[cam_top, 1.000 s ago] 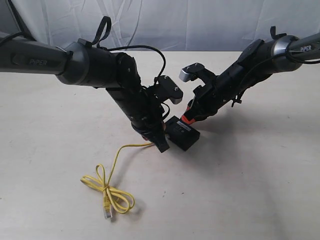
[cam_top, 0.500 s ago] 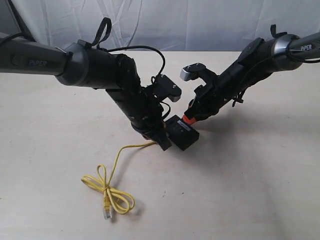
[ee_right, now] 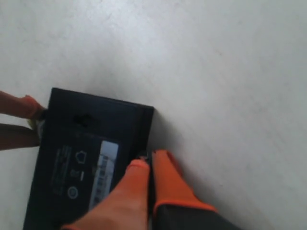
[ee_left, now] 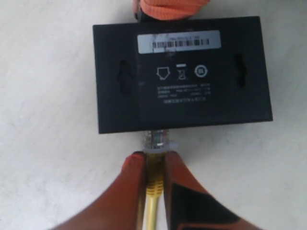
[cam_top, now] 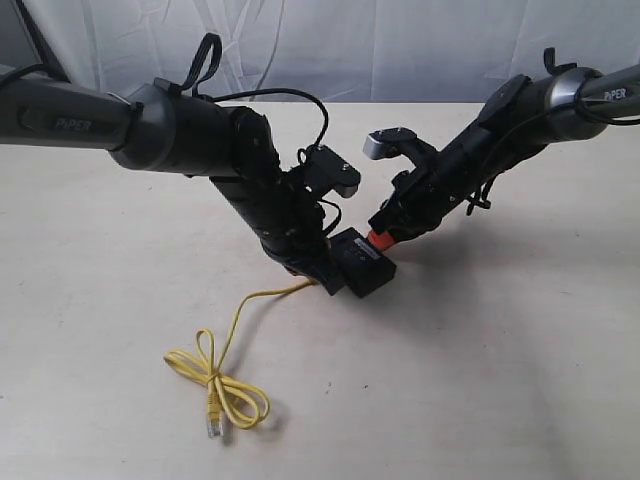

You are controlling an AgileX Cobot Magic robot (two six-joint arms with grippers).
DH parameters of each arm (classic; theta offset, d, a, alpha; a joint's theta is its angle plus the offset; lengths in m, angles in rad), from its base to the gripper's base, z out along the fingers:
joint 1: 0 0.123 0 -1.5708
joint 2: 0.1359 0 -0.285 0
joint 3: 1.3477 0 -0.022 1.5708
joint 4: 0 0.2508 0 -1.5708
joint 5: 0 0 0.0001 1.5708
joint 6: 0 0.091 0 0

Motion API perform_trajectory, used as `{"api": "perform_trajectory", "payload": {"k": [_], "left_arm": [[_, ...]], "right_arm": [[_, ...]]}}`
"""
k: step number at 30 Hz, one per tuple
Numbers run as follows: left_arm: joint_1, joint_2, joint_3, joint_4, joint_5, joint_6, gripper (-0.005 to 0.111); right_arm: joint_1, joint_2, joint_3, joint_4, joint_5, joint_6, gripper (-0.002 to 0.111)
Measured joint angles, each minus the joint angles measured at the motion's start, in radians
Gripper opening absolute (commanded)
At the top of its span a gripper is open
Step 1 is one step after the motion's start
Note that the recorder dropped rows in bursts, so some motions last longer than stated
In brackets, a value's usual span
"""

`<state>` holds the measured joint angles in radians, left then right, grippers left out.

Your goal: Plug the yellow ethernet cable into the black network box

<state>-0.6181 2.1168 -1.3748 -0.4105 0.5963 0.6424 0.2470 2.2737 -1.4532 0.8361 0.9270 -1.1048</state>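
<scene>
Left claw [ee_left: 153, 165] is pinching yellow ethernet cable [ee_left: 152, 191] at black network box [ee_left: 182, 76], centre of counter [cam_top: 480, 380]; right claw [ee_right: 151, 167], closed, is bracing its far side; crooked pushing risks jamming the plug.

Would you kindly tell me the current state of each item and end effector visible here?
black network box: flat on the table, label side up.
yellow ethernet cable: one plug at the box's side, seating unclear; rest looped loose on the table, other plug free.
left end effector: shut on the yellow ethernet cable behind its plug.
right end effector: shut, tips against the box's opposite edge.
</scene>
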Motion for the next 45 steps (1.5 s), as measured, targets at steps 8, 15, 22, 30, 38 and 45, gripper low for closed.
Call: {"api": "perform_trajectory", "payload": {"k": [8,15,22,30,38,45], "left_arm": [[0.000,-0.002,0.000,0.040,0.011,-0.002,0.000],[0.000,-0.007,-0.008,0.076,0.048,-0.008,0.000],[0.000,-0.008,-0.010,0.093,0.059,-0.019,0.000],[0.042,-0.023,-0.010,0.130,0.091,-0.032,0.000],[0.048,-0.048,-0.010,0.154,0.199,-0.019,0.024],[0.044,-0.048,-0.006,0.061,0.229,0.106,0.054]], "right_arm": [[-0.002,0.000,0.000,-0.002,0.001,0.002,-0.001],[0.009,0.000,0.000,-0.004,0.018,0.002,-0.001],[0.011,0.000,0.000,-0.004,0.024,0.002,-0.001],[0.016,0.000,0.002,-0.004,0.034,0.002,-0.001],[0.016,0.000,0.002,-0.004,0.034,0.002,-0.001],[0.016,0.000,0.002,-0.004,0.034,0.002,-0.001]]}}
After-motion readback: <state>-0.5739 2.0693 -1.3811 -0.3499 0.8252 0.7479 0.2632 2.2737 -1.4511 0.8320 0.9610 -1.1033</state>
